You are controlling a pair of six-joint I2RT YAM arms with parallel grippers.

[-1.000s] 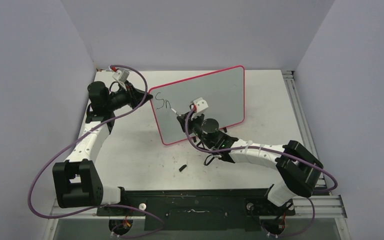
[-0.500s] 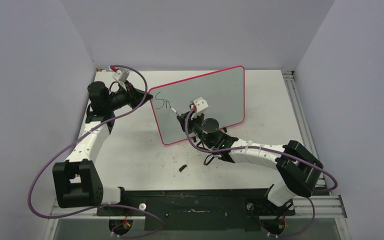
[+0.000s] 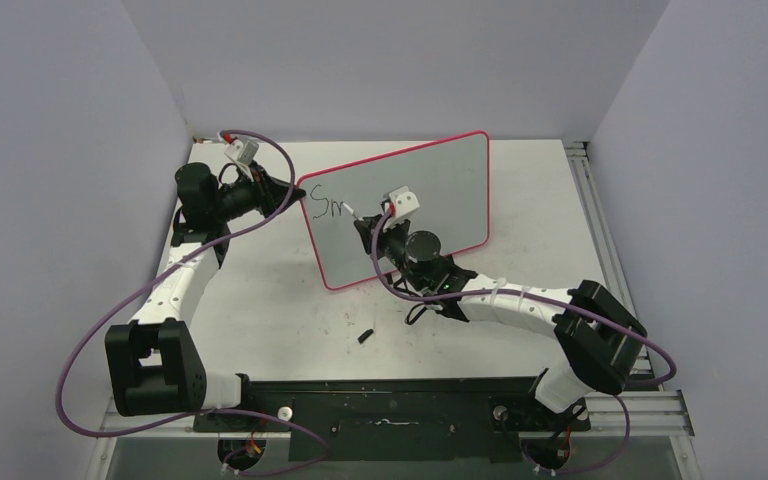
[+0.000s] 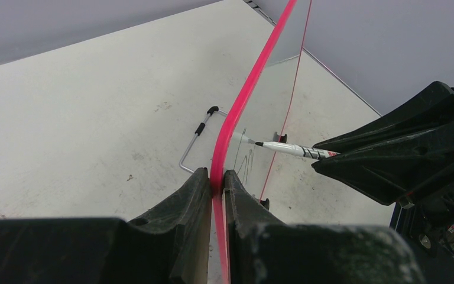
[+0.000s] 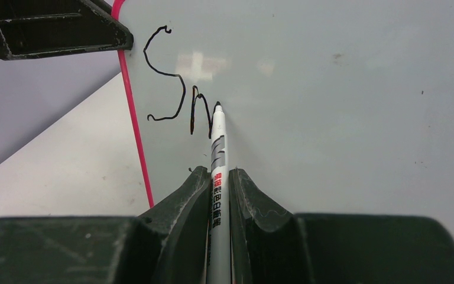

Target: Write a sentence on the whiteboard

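The whiteboard [image 3: 430, 190] stands tilted on the table, with a pale grey face and a pink-red rim. My left gripper [image 3: 295, 196] is shut on its left rim [image 4: 242, 100], one finger on each side [image 4: 216, 174]. In my right gripper [image 5: 219, 173], shut, is a white marker [image 5: 219, 154]. The marker's black tip touches the board face [image 5: 331, 89] just right of the black letters "Sn" [image 5: 171, 89]. Seen from above, the right gripper [image 3: 365, 225] sits in front of the board's left half, near the writing [image 3: 328, 207].
A small black cap [image 3: 365, 335] lies on the white tabletop in front of the board. A wire stand leg [image 4: 195, 139] sticks out behind the board. Grey walls close in on the left, back and right.
The right gripper has moved up and slightly right along the board with the marker, adding a further stroke after the "n". The left gripper and the board have stayed put.
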